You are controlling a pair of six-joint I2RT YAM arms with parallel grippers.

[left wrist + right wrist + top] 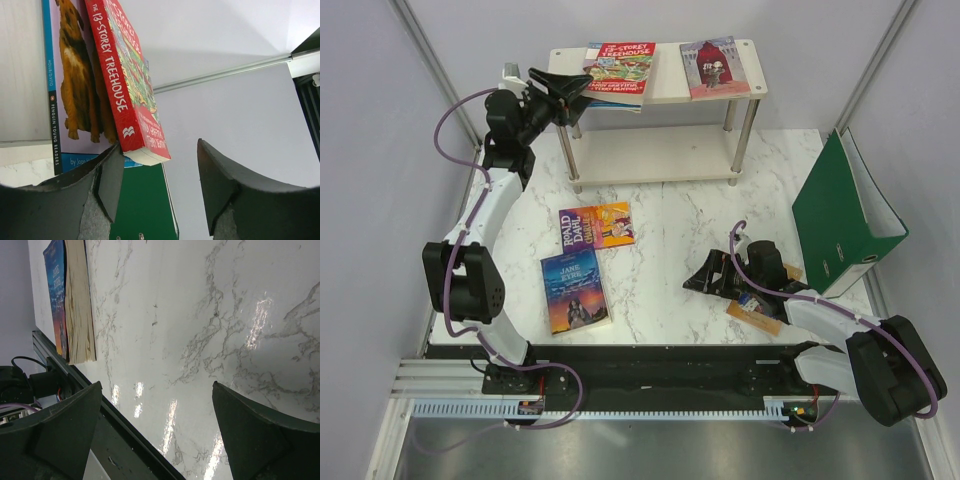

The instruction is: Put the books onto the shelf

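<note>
The shelf (665, 88) stands at the back of the table. On the left of its top board lies the red Treehouse book (622, 66), on top of a blue book with dogs on its cover (75, 85). A book with a portrait cover (715, 67) lies on the right. My left gripper (565, 95) hovers at the board's left end, open. The Treehouse book's corner (145, 150) is just past the tip of one of its fingers (112, 175). The Roald Dahl book (596, 225) and Jane Eyre (575, 290) lie flat on the table. My right gripper (705, 278) is low over the marble, open and holding nothing.
A large green ring binder (845, 215) stands open at the right edge of the table. A tan flat thing (757, 312) lies partly hidden under the right arm. The shelf's lower board (650, 155) is bare. Grey walls close in both sides.
</note>
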